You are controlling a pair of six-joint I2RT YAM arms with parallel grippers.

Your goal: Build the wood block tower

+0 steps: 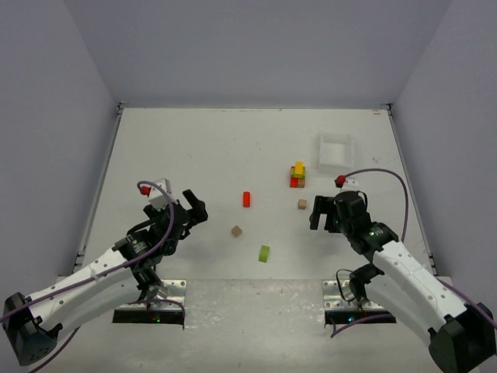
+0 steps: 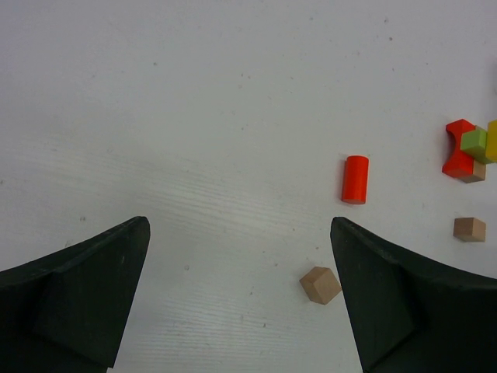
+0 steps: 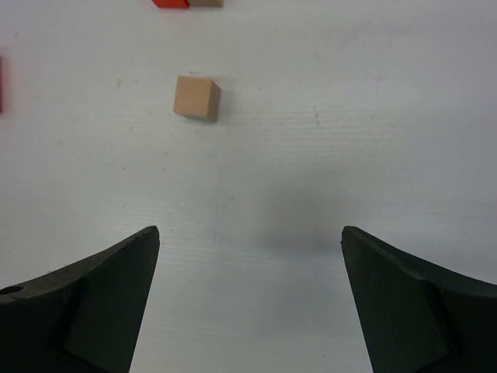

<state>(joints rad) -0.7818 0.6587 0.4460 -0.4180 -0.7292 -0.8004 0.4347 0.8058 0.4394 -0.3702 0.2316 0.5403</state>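
Both arms sit low: the left end effector (image 1: 196, 207) and right end effector (image 1: 318, 212) gape wide, holding nothing. On the tabletop (image 1: 194, 148), nearest lies a lime green block (image 1: 265, 253), then a brown cube (image 1: 236, 231), a red cylinder (image 1: 246, 199) and a second brown cube (image 1: 302, 203). Farther right stands the partly built tower (image 1: 297, 175), with a white tray (image 1: 334, 150) beyond it. The step seems to be fetching; the right arm should next close on the second cube. Only the overhead view shows the green block.

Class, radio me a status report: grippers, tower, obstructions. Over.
Left gripper open, empty; right gripper same. Tower part-built near tray. Red cylinder, green block, two brown cubes loose. No obstruction seen.
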